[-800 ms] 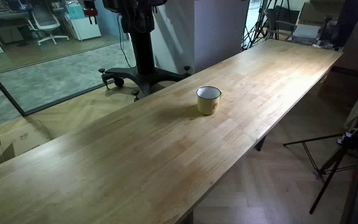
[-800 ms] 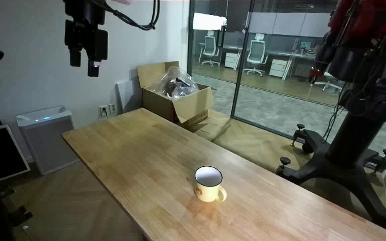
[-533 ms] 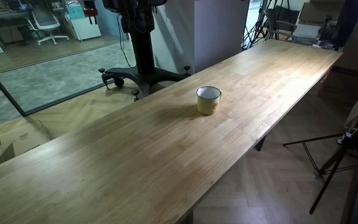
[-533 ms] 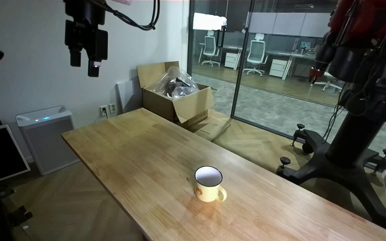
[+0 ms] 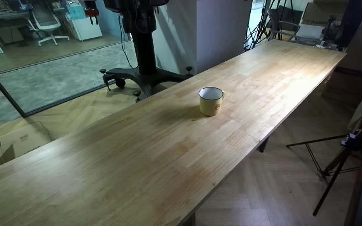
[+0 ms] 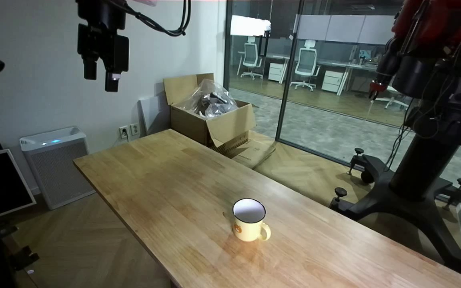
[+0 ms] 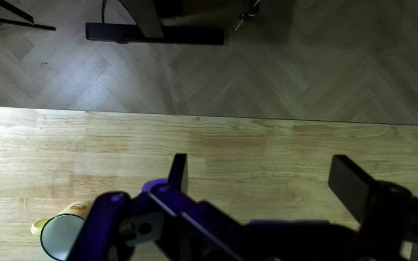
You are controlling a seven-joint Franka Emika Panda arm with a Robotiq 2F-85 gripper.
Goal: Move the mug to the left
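The mug is short, pale yellow, with a dark rim line, a whitish inside and a small orange print. It stands upright on the wooden table in both exterior views (image 5: 210,105) (image 6: 249,226). In the wrist view the mug (image 7: 63,233) is at the lower left, partly hidden behind my gripper's left finger. My gripper (image 6: 101,81) hangs high over the table's far end in an exterior view, well apart from the mug. In the wrist view my gripper (image 7: 258,168) has its fingers wide apart with only table between them.
The long wooden table (image 5: 121,163) has floor along both sides. A cardboard box (image 6: 210,120) with plastic wrap stands beyond the table's end. An air purifier (image 6: 60,164) is near the wall. A black wheeled stand (image 6: 418,192) with another arm is beside the table.
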